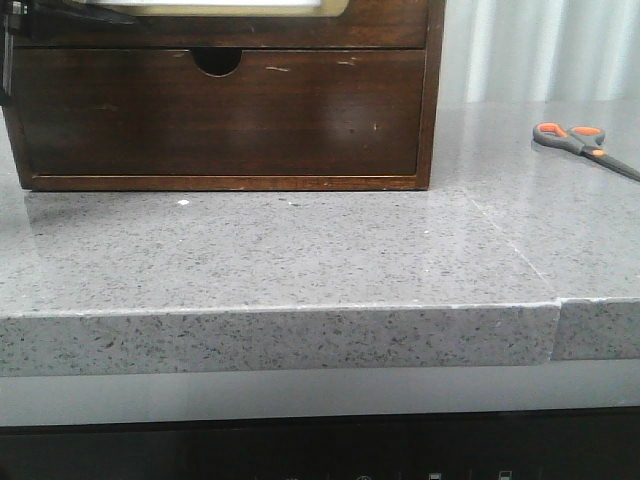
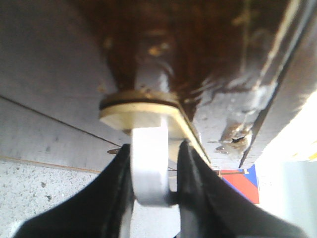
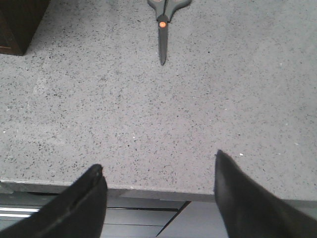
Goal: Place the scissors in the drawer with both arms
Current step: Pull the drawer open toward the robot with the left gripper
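A grey speckled stone countertop [image 1: 300,250] fills the front view, with a thick front edge and a seam running across its right part. On it stands a dark-brown wooden cabinet [image 1: 432,100], whose plain lower drawer [image 1: 220,115] has a half-round finger notch at its top edge. Pale vertical curtains [image 1: 540,50] hang behind.

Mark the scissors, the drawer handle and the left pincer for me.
Scissors [image 1: 583,141]: front view, at the pivot.
Drawer handle [image 2: 148,163]: left wrist view, on its white bar.
Left pincer [image 2: 151,191]: left wrist view, midway between the fingertips.
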`<move>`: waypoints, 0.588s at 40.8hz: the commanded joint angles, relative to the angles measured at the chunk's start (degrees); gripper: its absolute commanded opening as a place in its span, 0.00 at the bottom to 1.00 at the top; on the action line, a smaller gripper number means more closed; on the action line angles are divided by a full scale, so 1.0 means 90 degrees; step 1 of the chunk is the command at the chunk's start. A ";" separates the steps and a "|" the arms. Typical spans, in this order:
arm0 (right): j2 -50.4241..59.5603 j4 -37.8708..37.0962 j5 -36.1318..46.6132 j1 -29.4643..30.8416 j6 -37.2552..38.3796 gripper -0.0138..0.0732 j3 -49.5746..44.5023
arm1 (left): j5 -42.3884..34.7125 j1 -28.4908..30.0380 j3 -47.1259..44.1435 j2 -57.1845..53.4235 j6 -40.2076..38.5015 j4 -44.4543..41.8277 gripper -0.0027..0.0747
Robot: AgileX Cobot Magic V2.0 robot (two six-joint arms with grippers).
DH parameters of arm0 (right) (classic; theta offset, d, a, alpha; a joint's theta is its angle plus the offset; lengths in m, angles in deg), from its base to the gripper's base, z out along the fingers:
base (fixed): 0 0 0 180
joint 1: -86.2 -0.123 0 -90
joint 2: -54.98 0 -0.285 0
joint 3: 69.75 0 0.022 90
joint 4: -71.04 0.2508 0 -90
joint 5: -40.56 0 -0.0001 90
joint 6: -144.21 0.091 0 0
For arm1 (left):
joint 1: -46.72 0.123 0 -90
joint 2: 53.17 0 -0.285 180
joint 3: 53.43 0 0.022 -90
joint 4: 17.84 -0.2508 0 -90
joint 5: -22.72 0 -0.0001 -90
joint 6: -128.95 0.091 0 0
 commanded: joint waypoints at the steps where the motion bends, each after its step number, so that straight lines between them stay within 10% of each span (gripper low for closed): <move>1: -0.0062 -0.0094 0.0350 0.0008 -0.0061 0.72 0.0178 | 0.0652 -0.0029 0.0116 -0.0344 0.0345 0.0364 0.06; 24: -0.0062 -0.0094 0.0350 0.0008 -0.0061 0.72 0.0178 | 0.1117 -0.0029 -0.1882 -0.2429 0.0528 0.0364 0.06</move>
